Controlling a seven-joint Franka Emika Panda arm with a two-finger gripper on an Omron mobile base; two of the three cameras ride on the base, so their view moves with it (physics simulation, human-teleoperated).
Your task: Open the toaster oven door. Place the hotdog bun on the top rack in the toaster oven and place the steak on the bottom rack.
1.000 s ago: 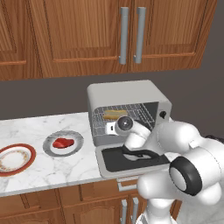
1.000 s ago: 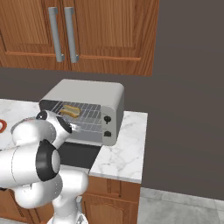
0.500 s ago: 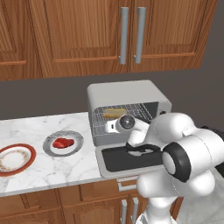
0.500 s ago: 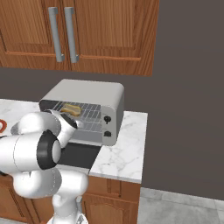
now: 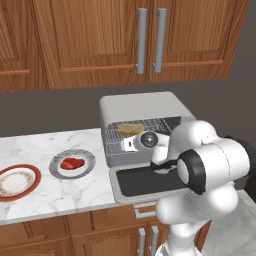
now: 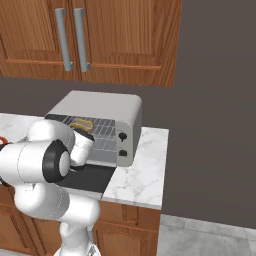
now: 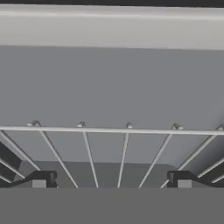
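On the marble counter (image 5: pixel 35 155), from left to right, stand two plates: a red-rimmed plate (image 5: pixel 17 181), bare, and a grey plate (image 5: pixel 73 163) bearing the one steak (image 5: pixel 72 163). Next comes the single toaster oven (image 5: pixel 140 107), its toaster oven door (image 5: pixel 145 180) dropped flat. One hotdog bun (image 5: pixel 131 128) lies on the top rack (image 5: pixel 157 125). The gripper (image 7: pixel 109 179) hangs unclenched and empty before a rack, probably the bottom rack (image 7: pixel 109 144), fingertips (image 7: pixel 41 178) spread wide.
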